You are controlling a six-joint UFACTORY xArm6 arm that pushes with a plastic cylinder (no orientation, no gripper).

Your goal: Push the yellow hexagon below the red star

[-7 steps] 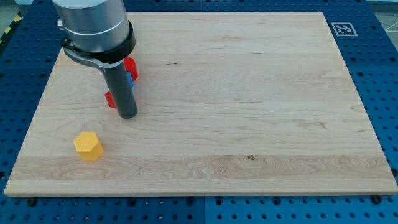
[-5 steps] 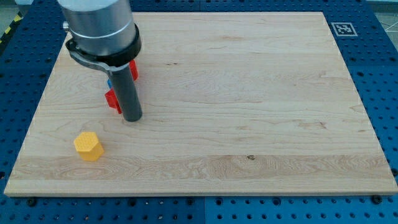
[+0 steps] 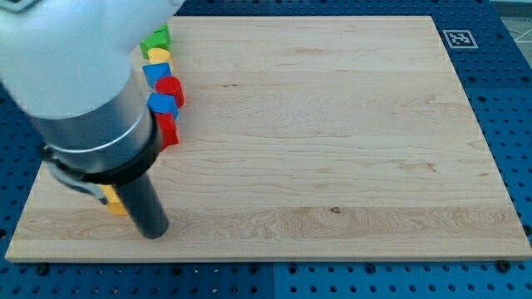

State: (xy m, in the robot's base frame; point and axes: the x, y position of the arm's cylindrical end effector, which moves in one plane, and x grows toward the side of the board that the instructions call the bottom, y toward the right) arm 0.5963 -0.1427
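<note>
My tip (image 3: 154, 233) rests on the board near its bottom left corner. The yellow hexagon (image 3: 113, 202) is mostly hidden behind the rod, just to the tip's left; only a yellow sliver shows. I cannot tell whether they touch. The red star (image 3: 167, 130) lies higher up the view, at the lower end of a row of blocks, partly covered by the arm.
A row of blocks runs up the board's left side: a blue block (image 3: 163, 104), a red block (image 3: 170, 88), a blue block (image 3: 156, 73), a yellow block (image 3: 158, 55) and a green block (image 3: 155, 38). The board's bottom edge (image 3: 266, 259) is close below the tip.
The arm has swung down and to the view's left, from beside the red star to the yellow hexagon, now covering most of it. The row of blocks has come into view.
</note>
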